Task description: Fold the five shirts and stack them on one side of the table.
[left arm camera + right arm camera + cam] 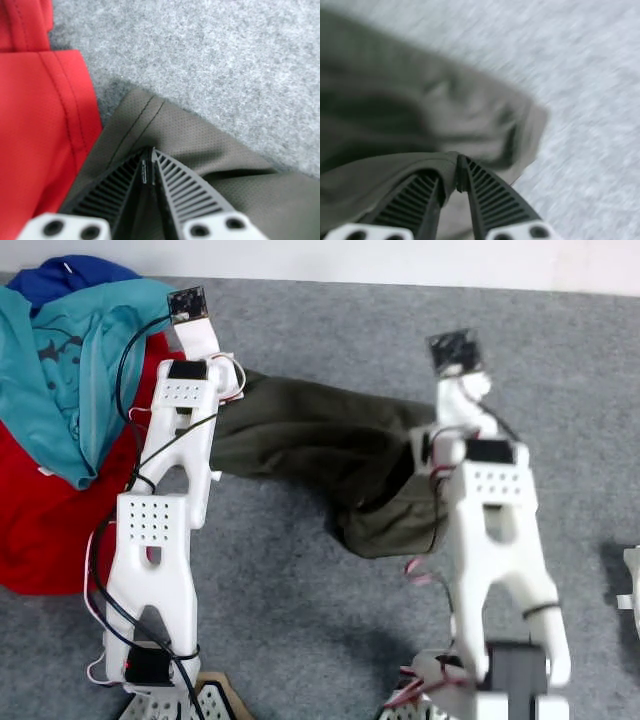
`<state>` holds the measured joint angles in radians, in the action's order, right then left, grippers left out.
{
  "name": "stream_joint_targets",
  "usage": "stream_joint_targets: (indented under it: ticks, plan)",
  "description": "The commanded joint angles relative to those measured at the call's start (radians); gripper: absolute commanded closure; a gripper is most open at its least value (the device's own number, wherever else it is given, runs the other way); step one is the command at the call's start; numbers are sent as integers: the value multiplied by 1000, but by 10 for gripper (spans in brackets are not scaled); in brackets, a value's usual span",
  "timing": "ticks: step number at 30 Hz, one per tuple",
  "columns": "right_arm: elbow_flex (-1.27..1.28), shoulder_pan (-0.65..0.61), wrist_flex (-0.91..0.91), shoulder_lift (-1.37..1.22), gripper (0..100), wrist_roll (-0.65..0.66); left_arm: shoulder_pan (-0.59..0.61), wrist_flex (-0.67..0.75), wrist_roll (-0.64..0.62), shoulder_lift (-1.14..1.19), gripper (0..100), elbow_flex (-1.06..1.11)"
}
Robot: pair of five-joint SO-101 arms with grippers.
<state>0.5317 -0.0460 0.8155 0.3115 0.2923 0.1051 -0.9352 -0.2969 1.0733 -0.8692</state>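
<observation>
Left tool (147, 160) is pinched tight on the olive-green knit shirt (320, 445) near a stitched edge, and right tool (459, 167) is clamped on its other end. The shirt lies mid-counter, its long axis running left to right across the grey felt counter (300, 640), right end slanting toward the near edge. Danger here: such thin pinches could slip, and the touching red shirt (50, 530) might get dragged along.

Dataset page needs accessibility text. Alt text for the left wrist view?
The left gripper has its fingers shut on a stitched edge of the olive shirt. A red shirt lies beside it on the grey table.
</observation>
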Motion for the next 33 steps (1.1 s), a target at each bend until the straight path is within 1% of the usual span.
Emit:
stream_joint_targets:
  ticks: [1,3,6,9,11,16,19,24,25,27,31,33]
  plan:
    - [104,-30,-18,191,991,-15,28,14,-2,1,990,-18]
    - [143,-25,-62,226,985,-14,28,12,-2,2,990,-18]
    - [127,5,-67,203,943,-15,28,11,-2,2,990,-18]
    - [71,41,-96,117,968,-15,28,11,-2,2,990,-18]
    - [-2,56,-91,24,961,-11,28,11,-2,4,990,-18]
    - [-202,74,-31,-211,800,3,28,11,-2,4,990,-18]
    - [-325,76,7,-303,793,0,28,11,-2,4,990,-18]
    - [-493,68,68,-363,793,-5,28,11,-2,4,990,-18]
    - [-532,65,82,-378,793,-26,28,11,-2,4,990,-18]
    - [-611,61,142,-430,793,-41,28,11,-2,4,990,-18]
    - [-816,38,455,-584,793,-44,28,11,-2,4,990,-18]
    - [-897,36,568,-628,793,-44,28,11,-2,4,990,-18]
